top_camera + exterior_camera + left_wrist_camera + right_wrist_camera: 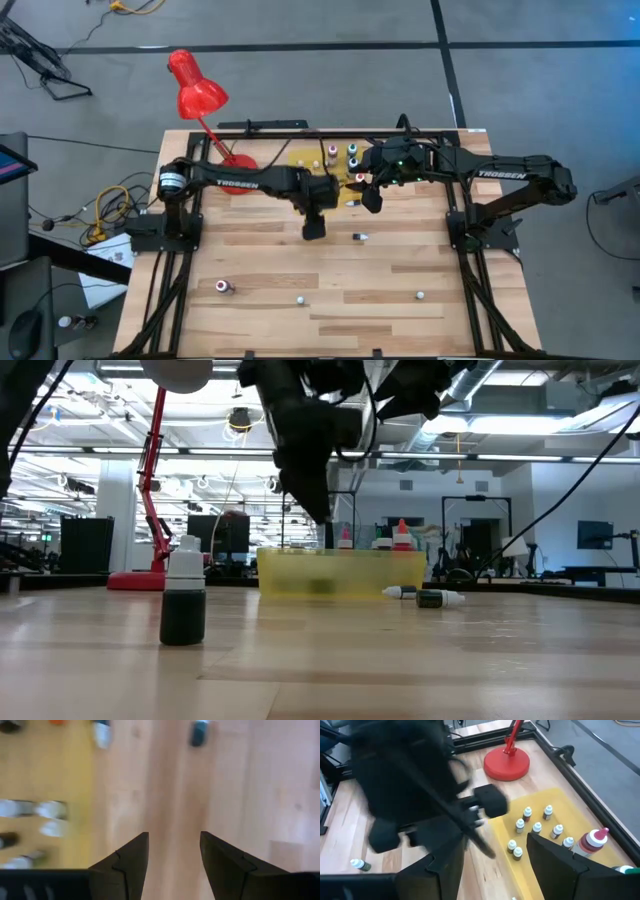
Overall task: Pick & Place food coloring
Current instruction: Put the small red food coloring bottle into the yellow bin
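Pale wooden plank bench (330, 290) in a black metal frame carries everything. Red desk lamp (195, 88) stands on a round red base at the far left corner, its shade leaning out beyond the bench edge. Yellow rectangular tray (305, 158) lies at the far edge, just beside the lamp base.

Two dark arms reach inward and meet near the tray. Each forearm carries white lettering "TROSSEN". Left arm stretches from its left-side mount toward centre, its wrist bent downward; left hand (173, 851) hangs over bare wood just in front of the tray, fingers partly apart, nothing between them. Right arm reaches in from the right; right hand (495, 851) hovers over the tray's near right edge, fingers half open, empty. In the right wrist view the left arm crosses in front and hides part of the bench.

Food coloring, tiny bottles with pale caps: a cluster (536, 827) stands upright in the tray. One dark bottle (360, 237) lies on its side mid-bench. Three more are scattered along the near side, well apart: (224, 287), (300, 299), (420, 296). One dark-filled bottle (184, 603) stands upright.
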Controlling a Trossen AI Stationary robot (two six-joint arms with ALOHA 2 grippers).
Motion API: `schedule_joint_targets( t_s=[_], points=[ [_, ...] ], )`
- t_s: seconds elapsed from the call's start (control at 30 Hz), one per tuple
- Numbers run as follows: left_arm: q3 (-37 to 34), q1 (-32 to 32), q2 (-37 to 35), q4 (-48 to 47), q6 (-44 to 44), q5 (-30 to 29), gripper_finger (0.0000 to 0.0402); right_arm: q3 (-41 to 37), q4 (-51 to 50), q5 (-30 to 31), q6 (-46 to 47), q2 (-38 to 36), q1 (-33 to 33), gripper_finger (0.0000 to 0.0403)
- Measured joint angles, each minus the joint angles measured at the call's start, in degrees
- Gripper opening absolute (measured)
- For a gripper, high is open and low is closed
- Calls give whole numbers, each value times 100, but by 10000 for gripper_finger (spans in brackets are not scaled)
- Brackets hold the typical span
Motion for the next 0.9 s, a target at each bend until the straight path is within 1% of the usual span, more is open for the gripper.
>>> schedule_joint_targets(
  t_s=[0.23,0.47,0.6,0.8,0.9],
  points=[
    [0,-934,-26,-70,-606,-52,169,0,2,-2,2,0,0,205],
    [2,-2027,-61,-229,-1534,-740,169,0,2,0,2,0,2,205],
    [2,-2605,-61,-271,-1967,-840,169,0,2,0,2,0,2,205],
    [2,-3383,-60,-76,-2201,-961,181,0,2,0,2,0,1,205],
    [2,-3640,20,271,-2202,-1246,191,0,2,0,0,0,0,205]
  ],
)
